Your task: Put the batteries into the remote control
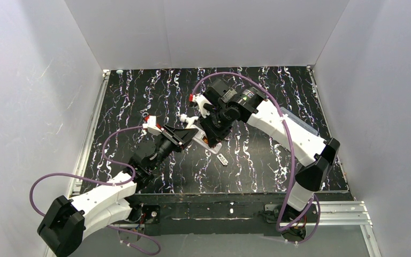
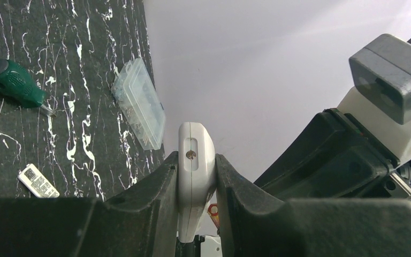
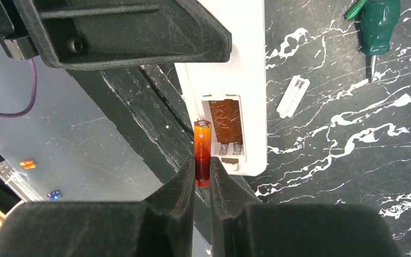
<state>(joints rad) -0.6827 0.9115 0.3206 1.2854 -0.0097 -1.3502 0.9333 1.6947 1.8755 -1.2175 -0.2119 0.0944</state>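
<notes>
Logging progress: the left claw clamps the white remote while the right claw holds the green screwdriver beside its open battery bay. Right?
No: the right claw holds a red-orange battery, as the right wrist view shows; the green screwdriver lies on the table. The left claw does clamp the remote.
</notes>
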